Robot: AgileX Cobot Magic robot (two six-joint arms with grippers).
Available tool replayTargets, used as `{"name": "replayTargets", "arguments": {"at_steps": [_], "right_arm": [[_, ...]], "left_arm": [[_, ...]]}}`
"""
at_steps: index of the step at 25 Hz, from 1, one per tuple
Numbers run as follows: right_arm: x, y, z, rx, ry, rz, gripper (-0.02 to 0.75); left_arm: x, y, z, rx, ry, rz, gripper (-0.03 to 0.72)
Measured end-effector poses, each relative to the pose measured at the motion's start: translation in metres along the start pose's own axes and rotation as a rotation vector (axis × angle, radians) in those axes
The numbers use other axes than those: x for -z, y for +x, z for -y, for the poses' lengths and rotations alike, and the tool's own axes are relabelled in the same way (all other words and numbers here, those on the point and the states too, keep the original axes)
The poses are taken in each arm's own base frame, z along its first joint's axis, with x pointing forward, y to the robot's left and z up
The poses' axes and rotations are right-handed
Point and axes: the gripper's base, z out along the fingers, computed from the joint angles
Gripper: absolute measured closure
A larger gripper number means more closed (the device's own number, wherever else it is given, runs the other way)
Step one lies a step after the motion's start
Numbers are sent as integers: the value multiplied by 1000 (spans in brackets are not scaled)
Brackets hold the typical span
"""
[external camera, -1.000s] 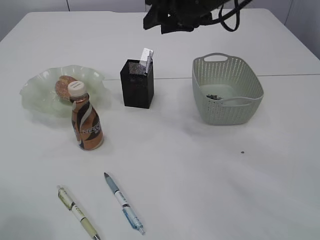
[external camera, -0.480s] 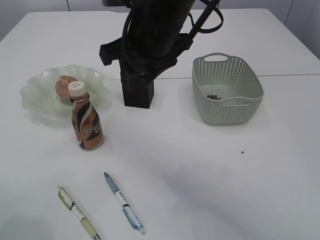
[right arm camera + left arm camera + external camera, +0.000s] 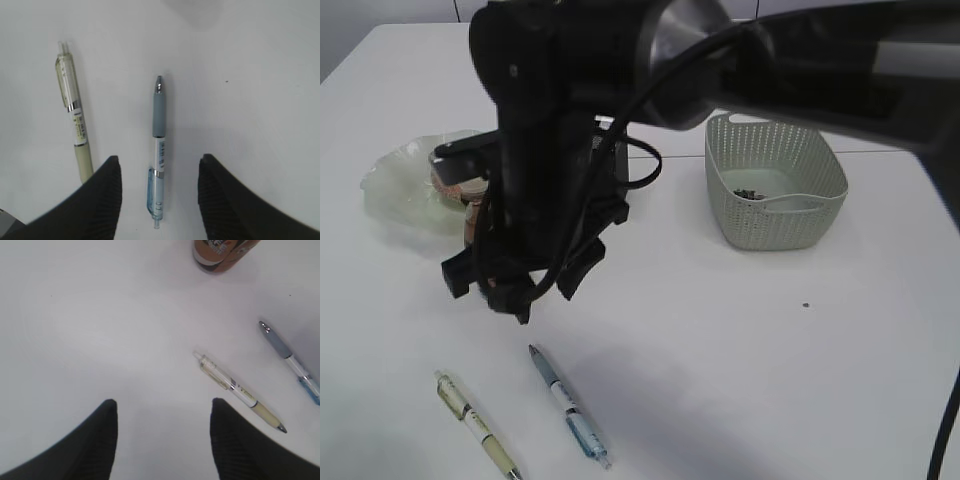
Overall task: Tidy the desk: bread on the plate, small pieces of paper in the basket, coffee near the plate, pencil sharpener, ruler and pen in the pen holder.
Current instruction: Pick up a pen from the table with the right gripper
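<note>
White tabletop [image 3: 740,380] is filling every view, with a seam running across its far half. At far left, a pale green plate [image 3: 395,180] is lying on the table with bread [image 3: 448,175] on it, mostly hidden behind the arm. At far right, a green basket [image 3: 775,195] is holding a few small dark scraps [image 3: 750,194]. The pen holder [image 3: 610,160] is standing between plate and basket, largely covered by the arm. The coffee bottle [image 3: 222,252] is standing near the plate.

Two pens are lying on the near-left table, well apart: a yellow pen [image 3: 475,425] at left and a blue pen [image 3: 568,405] at right.

The right gripper [image 3: 510,290] is reaching across to the left and hovering above the blue pen [image 3: 158,150]; its jaws are standing apart and empty, with the pen lying between the fingers [image 3: 100,200] in the wrist view. The yellow pen [image 3: 74,125] is lying just beside the left finger.

The left gripper [image 3: 162,412] is hanging over bare table, jaws apart and empty, with the yellow pen [image 3: 240,395] just right of its fingers and the blue pen [image 3: 292,360] farther right.
</note>
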Motion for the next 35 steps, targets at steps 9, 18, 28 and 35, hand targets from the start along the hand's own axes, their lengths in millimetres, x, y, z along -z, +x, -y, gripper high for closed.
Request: {"name": "replayTargets", "arguments": {"at_steps": [9,18,28,35], "right_arm": [[-23,13,-50,99,-25,-57,371],[-42,20,-79,125,-46,-97,371],[-41,13,-61,83,-43,-89,371],[-41,5,-34,68,-34,-85,371]], "left_arm": [[0,0,0,-2,-2,-2,255],[0,2,-3,-17,-32,-20,255],[0,2,-3,-16,-34,-24,255],[0,2,-3,-17,-35,-24,255]]}}
